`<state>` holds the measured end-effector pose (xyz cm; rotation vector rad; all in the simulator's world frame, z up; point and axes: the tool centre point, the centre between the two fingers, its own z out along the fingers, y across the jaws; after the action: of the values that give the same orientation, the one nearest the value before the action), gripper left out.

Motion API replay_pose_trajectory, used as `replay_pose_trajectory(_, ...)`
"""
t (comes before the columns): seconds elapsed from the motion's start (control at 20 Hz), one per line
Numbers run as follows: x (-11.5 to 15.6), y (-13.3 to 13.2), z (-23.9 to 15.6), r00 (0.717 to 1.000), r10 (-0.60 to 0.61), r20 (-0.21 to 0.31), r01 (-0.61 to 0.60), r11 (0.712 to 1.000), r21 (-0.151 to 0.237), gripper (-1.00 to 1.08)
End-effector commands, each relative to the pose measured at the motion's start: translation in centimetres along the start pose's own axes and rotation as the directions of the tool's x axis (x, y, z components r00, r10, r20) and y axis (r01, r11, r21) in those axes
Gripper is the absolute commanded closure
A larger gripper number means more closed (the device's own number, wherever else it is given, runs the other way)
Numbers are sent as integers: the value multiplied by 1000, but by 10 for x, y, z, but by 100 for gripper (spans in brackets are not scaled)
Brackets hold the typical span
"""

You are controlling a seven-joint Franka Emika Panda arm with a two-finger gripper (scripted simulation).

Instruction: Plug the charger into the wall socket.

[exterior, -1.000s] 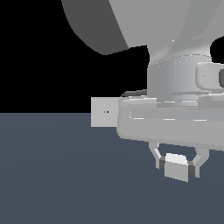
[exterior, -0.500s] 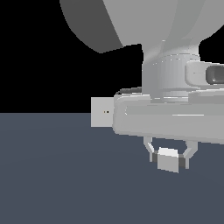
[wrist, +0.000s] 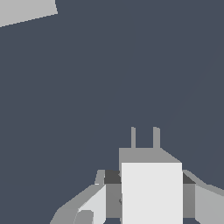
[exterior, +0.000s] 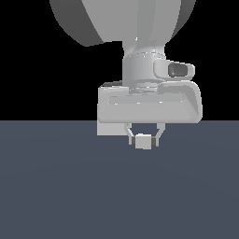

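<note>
Tool point(exterior: 144, 139) clamped on the charger point(exterior: 143, 141), fingers on both sides | charger held above the dark desk point(exterior: 116, 196), two prongs forward | wall socket point(wrist: 27, 11) near the tool's 10 o'clock in the exterior view, apparently mostly hidden behind the hand.

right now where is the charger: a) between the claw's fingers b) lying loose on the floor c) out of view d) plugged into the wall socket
a: the charger sits between the claw fingers, its two prongs free, the wall socket just to the left.
</note>
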<state>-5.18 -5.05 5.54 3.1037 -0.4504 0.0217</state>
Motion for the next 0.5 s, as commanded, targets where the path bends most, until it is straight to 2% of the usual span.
replay_pose_trajectory(0.0,11,-22,-13,998,-62,-1,62,998,0,108)
replay_pose_trajectory(0.25,25,-59,-31,987,-158,-1,158,987,3,108)
replay_pose_trajectory(0.45,30,-78,-40,978,-206,-1,206,978,5,108)
